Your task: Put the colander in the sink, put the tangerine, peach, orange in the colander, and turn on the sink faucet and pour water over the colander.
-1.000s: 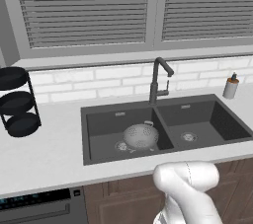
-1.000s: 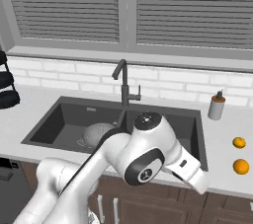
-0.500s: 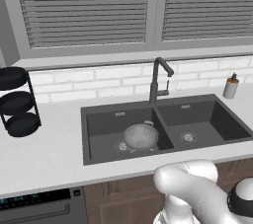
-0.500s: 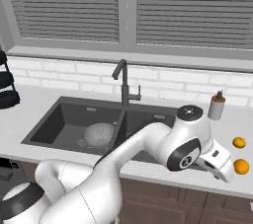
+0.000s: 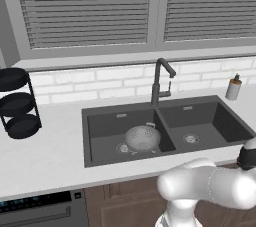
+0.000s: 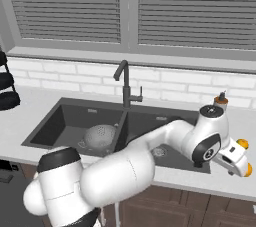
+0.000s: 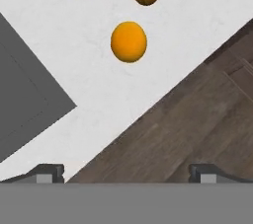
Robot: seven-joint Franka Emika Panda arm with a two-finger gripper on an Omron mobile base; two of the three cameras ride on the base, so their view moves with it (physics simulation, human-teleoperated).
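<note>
Overhead, tool (image 7: 126, 172) jaws apart above orange (image 7: 128, 41) on unlabelled counter (image 7: 74, 70).

The light was even and soft, with no glare. No shadows lay under the fruit on the bench (image 7: 163, 35) in the hand view. The sink (image 5: 105, 131) basins were dim. All views were sharp, rendered flat, without edge distortion.

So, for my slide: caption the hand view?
Open jaws above three fruits on the white counter beside the sink.
</note>
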